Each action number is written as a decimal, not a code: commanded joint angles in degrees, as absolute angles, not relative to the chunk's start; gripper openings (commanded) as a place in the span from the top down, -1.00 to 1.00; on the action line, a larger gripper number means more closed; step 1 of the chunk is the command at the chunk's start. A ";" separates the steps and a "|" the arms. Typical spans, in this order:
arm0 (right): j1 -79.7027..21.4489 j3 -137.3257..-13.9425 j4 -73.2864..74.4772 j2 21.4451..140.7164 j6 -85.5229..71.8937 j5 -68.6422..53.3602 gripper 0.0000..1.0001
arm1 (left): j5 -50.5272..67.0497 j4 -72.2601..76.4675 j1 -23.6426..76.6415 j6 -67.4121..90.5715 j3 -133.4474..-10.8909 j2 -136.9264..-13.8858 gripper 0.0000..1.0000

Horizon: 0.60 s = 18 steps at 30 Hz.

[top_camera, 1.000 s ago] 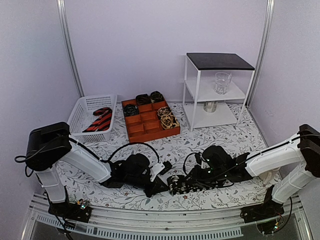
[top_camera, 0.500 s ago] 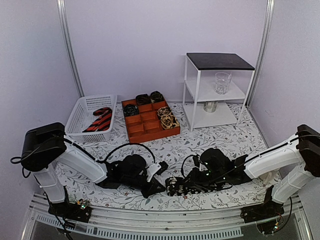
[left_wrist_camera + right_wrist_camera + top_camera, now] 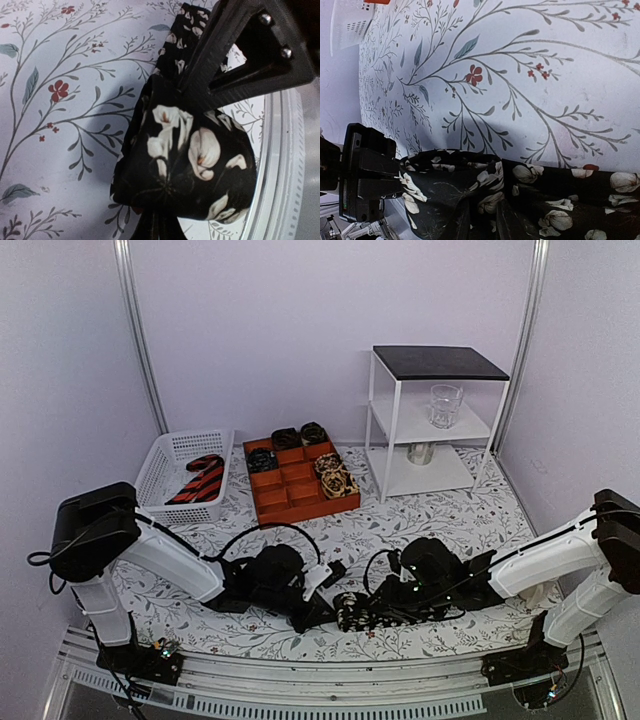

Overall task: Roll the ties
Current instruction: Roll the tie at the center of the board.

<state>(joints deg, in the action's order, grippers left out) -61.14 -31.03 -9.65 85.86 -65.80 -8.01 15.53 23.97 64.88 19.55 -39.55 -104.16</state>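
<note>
Working at the lower centre of the top view, both arms lie low over the table [image 3: 400, 525] with their grippers facing each other across one tie [image 3: 352, 611].

1. Left gripper [image 3: 322, 612]: reaches in from the left and meets the left end of the tie. The jaws are closed. In the left wrist view a black finger [image 3: 240, 55] runs down from the upper right, and the tie [image 3: 185, 160] is bunched into a loose wad against its tip. The fabric is black with white lilies.

2. Right gripper [image 3: 378, 610]: reaches in from the right and meets the rolled left end of the tie. Its wrist view shows the tie [image 3: 470, 195] along the bottom edge, folded at lower centre and flat toward the lower right. The fingertips are visible there at the bottom edge, and these jaws are partly closed.

3. Tie position: on the flower-printed cloth, just above the metal rail at the table's near edge, running right from the left gripper beneath the right one.

4. Other items, top view:
- White basket [image 3: 165, 455], left of centre, holding a striped tie [image 3: 200, 480] in red and black.
- Orange tray [image 3: 290, 502], just right of the basket, with dark coils [image 3: 300, 436] in its upper compartments and a patterned one at its right side.
- White shelf [image 3: 440, 362] with a black top, upper right, with a glass [image 3: 445, 405] on its middle level.
</note>
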 commanded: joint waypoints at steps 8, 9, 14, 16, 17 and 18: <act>-61.65 -27.43 -9.58 83.64 -64.47 -6.64 0.63 | 16.84 24.25 66.00 18.22 -43.45 -102.84 1.00; -61.69 -27.21 -9.58 83.28 -64.43 -6.50 0.63 | 17.02 24.26 65.97 18.12 -43.69 -103.00 1.00; -61.72 -26.67 -9.58 82.13 -63.86 -6.04 0.63 | 18.20 24.53 65.97 18.17 -44.75 -102.81 1.00; -61.69 -26.61 -9.58 81.67 -63.56 -5.86 0.63 | 18.43 24.52 65.92 18.07 -45.19 -102.66 1.00; -61.69 -26.55 -9.50 81.41 -63.51 -5.62 0.63 | 18.47 24.42 65.96 18.10 -45.52 -102.58 1.00; -61.70 -26.40 -9.45 81.20 -63.53 -5.40 0.63 | 18.50 24.25 66.00 18.03 -45.76 -102.57 1.00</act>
